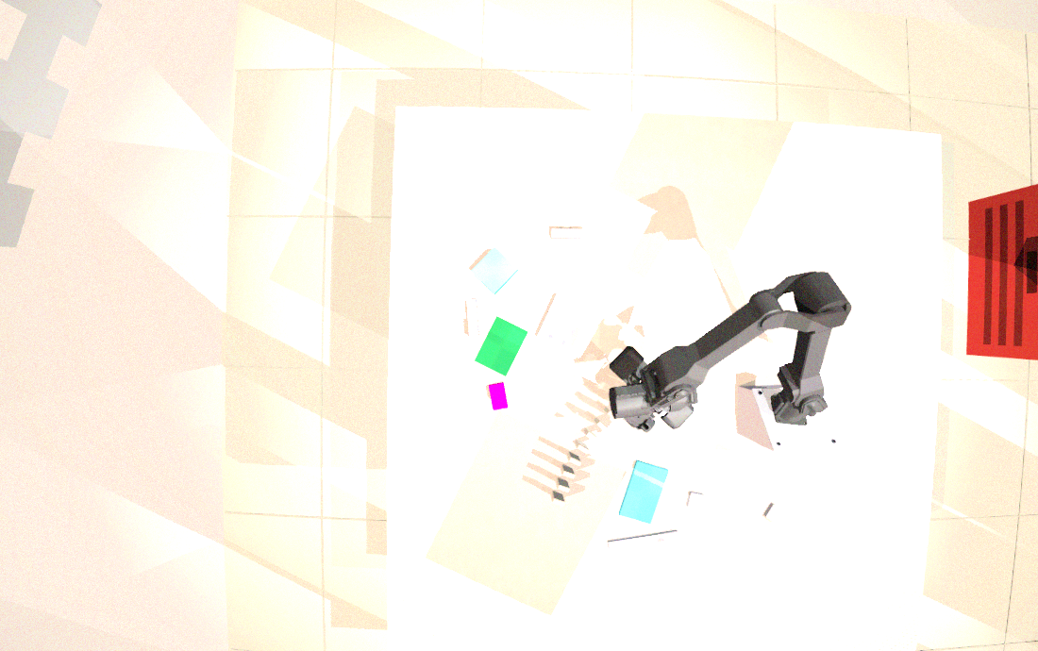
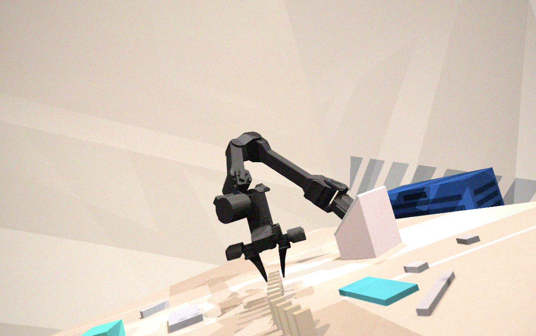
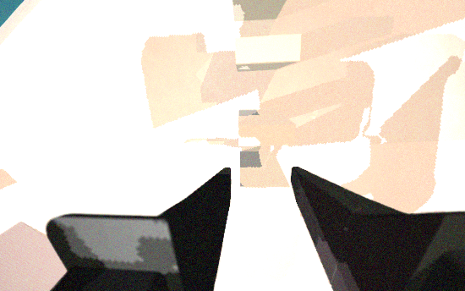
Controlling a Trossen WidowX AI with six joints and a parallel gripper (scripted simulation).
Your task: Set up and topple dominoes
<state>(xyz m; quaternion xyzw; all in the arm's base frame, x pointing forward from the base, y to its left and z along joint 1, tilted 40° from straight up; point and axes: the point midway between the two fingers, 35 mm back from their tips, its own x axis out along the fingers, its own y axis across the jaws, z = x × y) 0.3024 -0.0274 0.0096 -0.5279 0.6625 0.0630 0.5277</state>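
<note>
One domino [image 2: 275, 278] stands (pincer [image 2: 273, 271] parted).

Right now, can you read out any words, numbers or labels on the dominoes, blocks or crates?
No readable text anywhere.
Dominoes: blank faces.
Cyan slab: plain.
Blue crate: dark slots only, no lettering.
Red crate: dark bars, no lettering.
Gripper: no markings visible.

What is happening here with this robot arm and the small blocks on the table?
The arm is extending a row of standing dominoes. Its hand is low at the far end of the row, fingers parted on either side of the end domino, which stands on the table. The hand is open and seems to be letting it go. The row is upright, not pushed yet.
</note>
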